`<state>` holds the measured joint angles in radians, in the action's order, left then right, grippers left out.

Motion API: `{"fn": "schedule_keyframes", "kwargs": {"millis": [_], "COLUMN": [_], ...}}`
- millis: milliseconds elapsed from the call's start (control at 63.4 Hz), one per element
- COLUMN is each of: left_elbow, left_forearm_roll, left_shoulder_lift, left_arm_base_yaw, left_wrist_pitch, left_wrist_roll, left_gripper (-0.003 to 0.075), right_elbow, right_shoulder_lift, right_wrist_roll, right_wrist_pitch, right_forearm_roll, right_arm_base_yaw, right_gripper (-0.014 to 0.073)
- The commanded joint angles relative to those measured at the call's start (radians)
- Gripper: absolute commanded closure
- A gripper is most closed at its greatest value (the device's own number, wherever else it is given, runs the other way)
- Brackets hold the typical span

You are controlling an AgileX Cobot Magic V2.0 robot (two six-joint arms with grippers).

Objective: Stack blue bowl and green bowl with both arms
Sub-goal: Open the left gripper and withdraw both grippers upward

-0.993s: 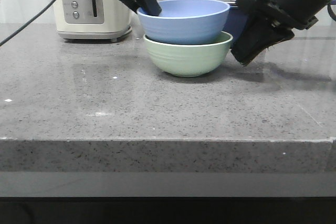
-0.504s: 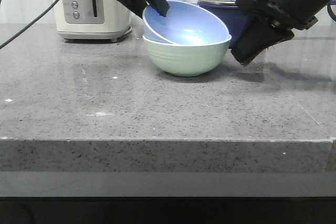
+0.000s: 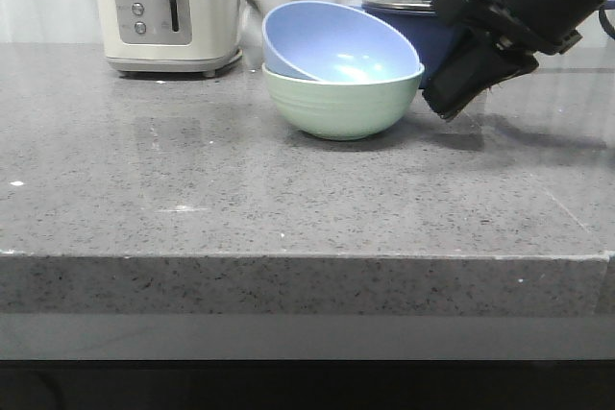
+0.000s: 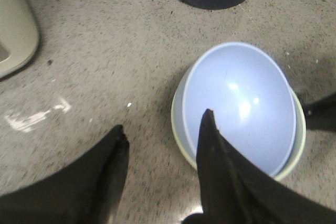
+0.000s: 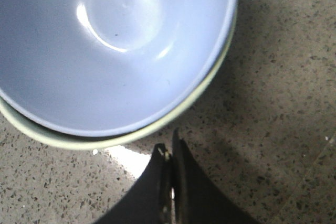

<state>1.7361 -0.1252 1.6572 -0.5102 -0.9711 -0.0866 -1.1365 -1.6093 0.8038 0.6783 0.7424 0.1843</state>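
The blue bowl (image 3: pixel 332 43) sits tilted in the green bowl (image 3: pixel 343 101). Behind them are a toaster (image 3: pixel 165 9) and a pot (image 3: pixel 423 28). The right gripper (image 3: pixel 459 93) is closed beside the bowls; the left gripper (image 4: pixel 163 132) is apart.

The blue bowl (image 3: pixel 332 42) sat inside the green bowl (image 3: pixel 341 101), tilted, its left rim raised and its right rim down against the green bowl's edge; both stood on the tabletop (image 3: pixel 288 199), towards the back and near the middle; a toaster (image 3: pixel 165 9) stood behind and to the left of them, apart; a lidded saucepan (image 3: pixel 423 26) stood just behind and to their right; the right claw (image 3: pixel 452 98) hung just right of the green bowl, in front of the saucepan; the left claw (image 4: pixel 160 135) hovered above the bowls' left side.
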Motion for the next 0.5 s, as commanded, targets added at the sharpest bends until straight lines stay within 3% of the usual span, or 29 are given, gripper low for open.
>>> {"fn": "schedule_keyframes", "kwargs": {"millis": [0,489], "left_elbow": [-0.078,-0.621], "left_forearm_roll": [0.006,0.14], "left_shoulder_lift": [-0.137,-0.605], "left_arm_base_yaw": [-0.006,-0.006], "left_wrist_pitch": [0.09,0.107], "left_wrist_roll": [0.011,0.013], "left_gripper": [0.0405,0.0405], "right_elbow": [-0.023,-0.024], "right_shoulder_lift": [0.038,0.037], "right_wrist_roll": [0.014,0.014], "right_wrist_pitch": [-0.018,-0.009], "right_forearm_roll": [0.037,0.029], "right_arm_base_yaw": [-0.001,-0.004], "right_gripper": [0.0657,0.0657]}}
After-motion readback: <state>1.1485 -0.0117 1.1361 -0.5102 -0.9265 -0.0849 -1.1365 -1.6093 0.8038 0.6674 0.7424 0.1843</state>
